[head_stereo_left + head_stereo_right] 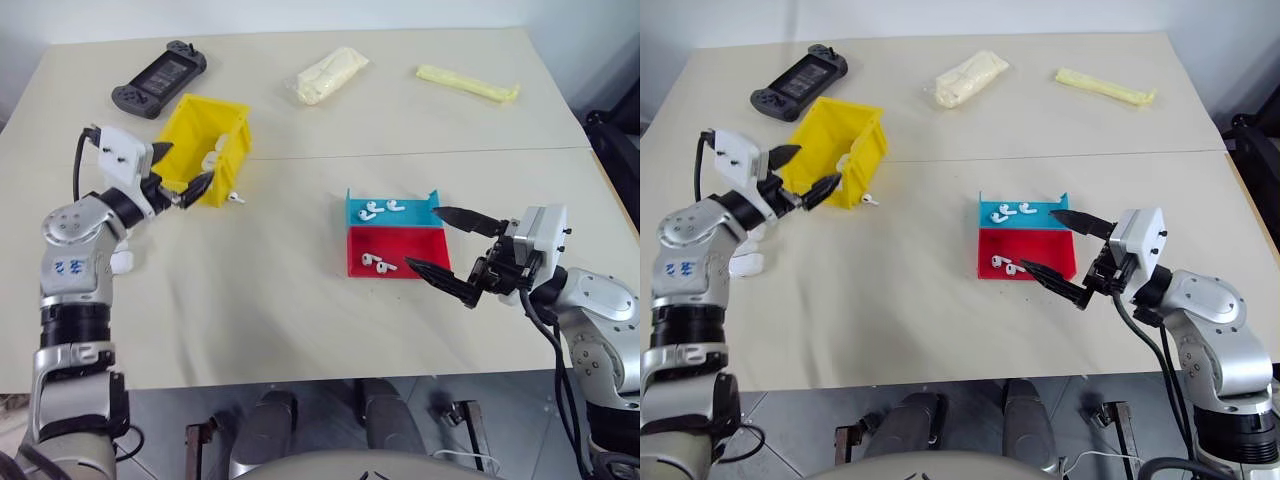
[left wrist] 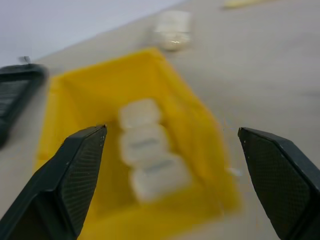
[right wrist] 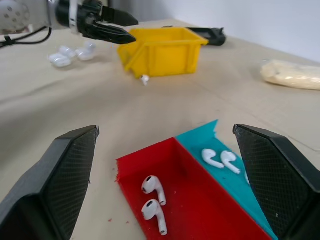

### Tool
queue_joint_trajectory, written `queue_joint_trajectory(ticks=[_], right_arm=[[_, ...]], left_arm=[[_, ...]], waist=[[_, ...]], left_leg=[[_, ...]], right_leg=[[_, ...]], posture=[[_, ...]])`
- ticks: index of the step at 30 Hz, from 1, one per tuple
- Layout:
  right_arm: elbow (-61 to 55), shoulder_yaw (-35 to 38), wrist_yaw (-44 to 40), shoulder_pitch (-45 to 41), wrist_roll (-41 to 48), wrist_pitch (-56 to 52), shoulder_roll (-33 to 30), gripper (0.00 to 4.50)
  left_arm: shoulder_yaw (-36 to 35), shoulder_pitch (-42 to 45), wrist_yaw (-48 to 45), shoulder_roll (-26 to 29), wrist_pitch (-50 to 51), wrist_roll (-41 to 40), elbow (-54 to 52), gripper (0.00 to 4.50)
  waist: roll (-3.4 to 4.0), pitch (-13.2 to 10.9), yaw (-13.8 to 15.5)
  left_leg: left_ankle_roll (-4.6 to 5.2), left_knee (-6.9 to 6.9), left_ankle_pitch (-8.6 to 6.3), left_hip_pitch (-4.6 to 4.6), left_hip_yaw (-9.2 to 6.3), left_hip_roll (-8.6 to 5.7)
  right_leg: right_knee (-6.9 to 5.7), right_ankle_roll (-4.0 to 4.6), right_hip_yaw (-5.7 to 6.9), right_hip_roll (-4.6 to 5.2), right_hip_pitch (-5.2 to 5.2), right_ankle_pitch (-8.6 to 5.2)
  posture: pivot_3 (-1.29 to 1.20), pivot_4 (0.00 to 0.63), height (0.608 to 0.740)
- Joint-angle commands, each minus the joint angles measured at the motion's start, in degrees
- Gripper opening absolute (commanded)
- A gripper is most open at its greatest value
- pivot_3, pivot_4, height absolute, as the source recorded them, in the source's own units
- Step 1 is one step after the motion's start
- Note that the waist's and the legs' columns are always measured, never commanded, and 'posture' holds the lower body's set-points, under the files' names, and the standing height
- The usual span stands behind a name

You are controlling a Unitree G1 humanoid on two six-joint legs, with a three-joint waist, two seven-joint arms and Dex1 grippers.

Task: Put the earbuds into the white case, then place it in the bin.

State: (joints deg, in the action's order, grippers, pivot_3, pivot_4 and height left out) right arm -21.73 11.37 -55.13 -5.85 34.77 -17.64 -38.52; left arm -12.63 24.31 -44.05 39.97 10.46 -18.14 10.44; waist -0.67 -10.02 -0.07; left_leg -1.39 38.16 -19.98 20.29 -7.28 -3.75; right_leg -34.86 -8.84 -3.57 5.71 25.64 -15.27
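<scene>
The yellow bin stands at the table's left with three white cases lying in a row inside it. My left gripper hovers open over the bin's near edge, nothing between its fingers. One loose earbud lies on the table beside the bin. Several more white cases rest on the table near my left arm. More earbuds lie in the blue tray and the red tray. My right gripper stands open just right of both trays, holding nothing.
A black handheld game controller lies behind the bin. A clear bag of cream-coloured stuff and a long yellow packet sit at the table's far side. The table edge runs close in front of both arms.
</scene>
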Motion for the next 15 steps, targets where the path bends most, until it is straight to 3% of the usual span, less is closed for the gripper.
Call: queue_joint_trajectory(ticks=[1, 7, 15], right_arm=[[2.1, -0.3, -3.9, -2.0, 0.4, 1.2, -1.6, 4.5], [6.6, -1.9, -7.2, -4.0, -1.3, 3.0, -1.6, 4.5], [9.0, -1.5, -9.1, -2.6, -3.1, 6.3, -1.5, 4.5]], left_arm=[[-3.5, -10.3, -6.8, 3.8, 2.0, -4.7, -12.1, 4.47], [-6.8, -26.5, -5.8, 2.1, 1.8, -6.2, -25.4, 4.47], [-5.9, -28.3, -1.9, -1.0, 0.5, -4.2, -28.8, 4.47]], waist=[[0.02, 0.0, -0.1], [0.03, 0.0, 0.3], [0.05, 0.0, 1.4]], left_leg=[[0.01, -0.01, -0.01, -0.01, 0.0, 0.03], [0.01, -0.04, -0.06, -0.05, 0.02, 0.22], [0.0, 0.01, -0.06, -0.07, 0.16, 0.21]], right_leg=[[0.0, 0.0, -0.01, 0.0, 0.0, 0.0], [0.19, 0.07, 0.01, -0.14, -0.05, 0.02], [0.34, 0.13, 0.08, -0.17, -0.13, 0.05]], posture=[[0.0, 0.15, 0.74], [0.0, 0.15, 0.74], [0.0, 0.15, 0.74]])
